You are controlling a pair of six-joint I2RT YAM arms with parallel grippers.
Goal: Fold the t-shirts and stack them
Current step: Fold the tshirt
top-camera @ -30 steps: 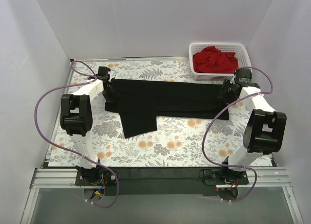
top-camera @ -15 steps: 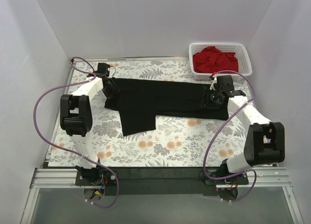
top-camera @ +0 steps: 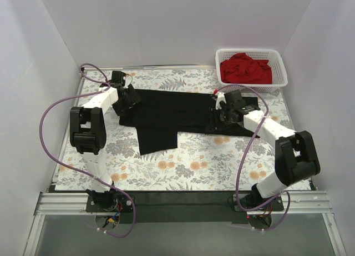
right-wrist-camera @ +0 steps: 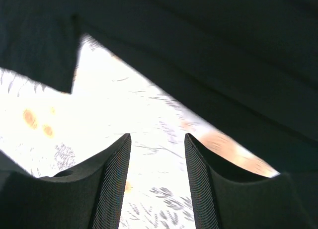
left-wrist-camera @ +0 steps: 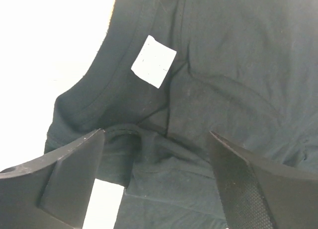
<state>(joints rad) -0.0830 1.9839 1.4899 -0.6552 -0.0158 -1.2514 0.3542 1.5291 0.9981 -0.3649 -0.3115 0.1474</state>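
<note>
Top external shows the black t-shirt (top-camera: 172,114) spread flat across the middle of the frame on the flowered table cover (top-camera: 188,167), one sleeve poking toward the bottom edge, while the red t-shirt (top-camera: 245,69) sits bunched in the white basket (top-camera: 250,51) at upper right. At the black shirt's left end the left gripper (top-camera: 128,99) hovers with jaws spread wide, gripping nothing, right over the collar and its white label (left-wrist-camera: 153,61). Right of centre, the right gripper (top-camera: 219,115) sits at the shirt's lower edge, jaws apart with only flowered cover showing between them.
</note>
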